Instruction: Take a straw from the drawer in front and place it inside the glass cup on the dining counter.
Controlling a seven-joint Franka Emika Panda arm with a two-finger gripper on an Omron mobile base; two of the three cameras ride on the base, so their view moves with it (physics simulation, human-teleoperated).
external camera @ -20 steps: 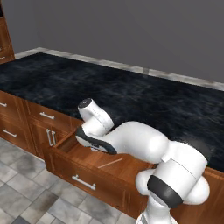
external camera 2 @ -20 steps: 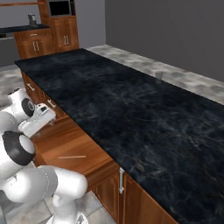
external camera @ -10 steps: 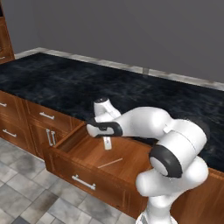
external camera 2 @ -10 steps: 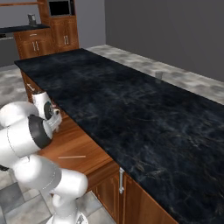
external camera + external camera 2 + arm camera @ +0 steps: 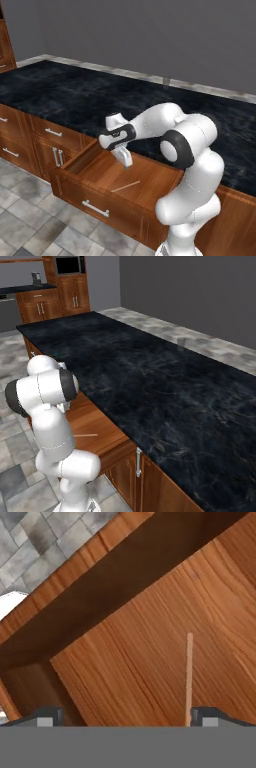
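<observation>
Dining counter (image 5: pixel 60 95): broad slab, black veined stone, glossy. Drawer (image 5: pixel 120 172) below near edge, pulled open for access; shallow, reddish grained wood, silver bar handle. Gripper (image 5: pixel 123 159) poised above drawer, fingers spread wide, empty. Straw (image 5: pixel 125 186): thin, straight, pale, flat on drawer floor, well below gripper. Glass cup (image 5: pixel 181 342) on far counter edge, clear, faint.

No text, label or number can be read anywhere, as far as these coarse views show.

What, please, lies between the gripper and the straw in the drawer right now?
Nothing but bare drawer floor: in the left base view, the open gripper hangs above the straw, with nothing between them.
</observation>
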